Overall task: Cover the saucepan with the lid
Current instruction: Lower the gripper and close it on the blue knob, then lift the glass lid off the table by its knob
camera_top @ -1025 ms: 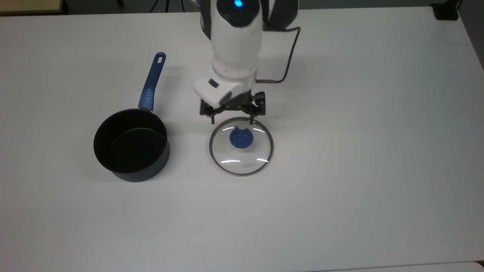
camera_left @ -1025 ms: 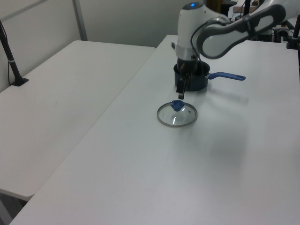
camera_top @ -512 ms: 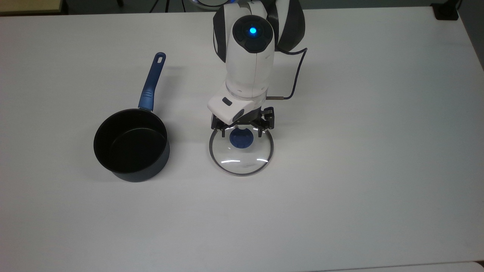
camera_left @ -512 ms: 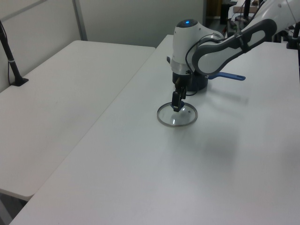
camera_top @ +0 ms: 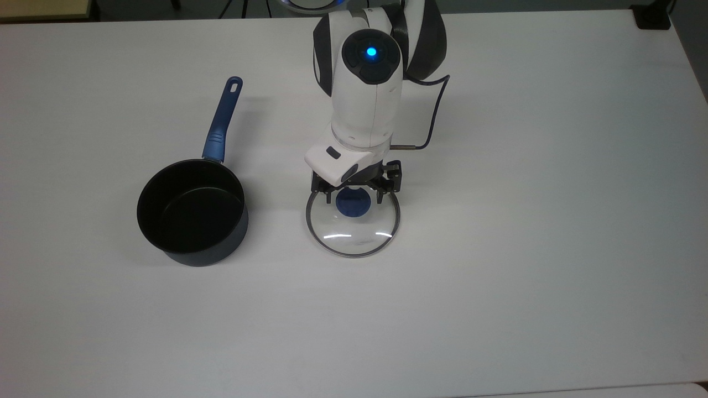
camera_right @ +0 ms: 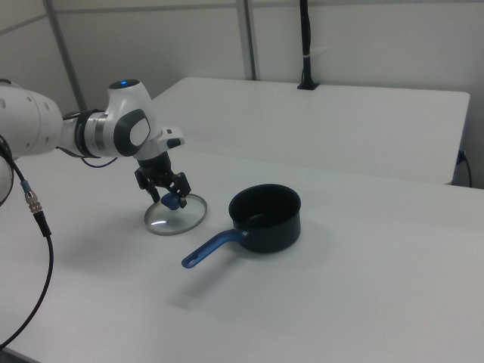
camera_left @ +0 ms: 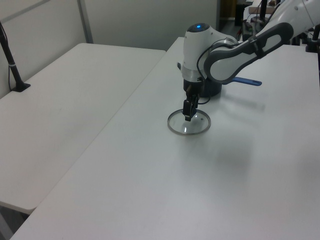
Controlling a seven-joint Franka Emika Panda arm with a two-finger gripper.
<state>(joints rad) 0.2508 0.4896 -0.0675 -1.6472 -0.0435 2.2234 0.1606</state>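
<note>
On the top view's left the pan (camera_top: pixel 192 211) stands upright on the white table (camera_top: pixel 525 221). Its inside is black and bare, its outer wall dark blue-grey, and its long blue handle (camera_top: pixel 222 122) runs toward the far edge, ending in an oval hole. In the right view the pan (camera_right: pixel 265 218) is on the right view's right, its handle pointing to the near left.

Near the pan on the top view's right, but apart from it, the lid (camera_top: pixel 353 222) lies flat on the table. It is a round dome of clear glass with a thin metal rim, and two bright streaks of light curve across its near half. A round blue knob (camera_top: pixel 353 202) sits at its centre. The table shows through the glass.

The gripper (camera_top: pixel 354 194) hangs down over the far half of the lid. Its black fingers (camera_top: pixel 380 192) stand one on each side of the knob in the top view, with the knob between them and a little gap on either side: they are spread, not clamped. In the left view the gripper (camera_left: pixel 187 114) reaches down to the lid (camera_left: pixel 188 123), and the pan is mostly behind the arm (camera_left: pixel 235 47). In the right view the gripper (camera_right: pixel 172 198) is at the knob (camera_right: pixel 172 200), over the lid (camera_right: pixel 175 214).

A thin dark cable (camera_top: pixel 434 113) loops off the wrist on the top view's right.
</note>
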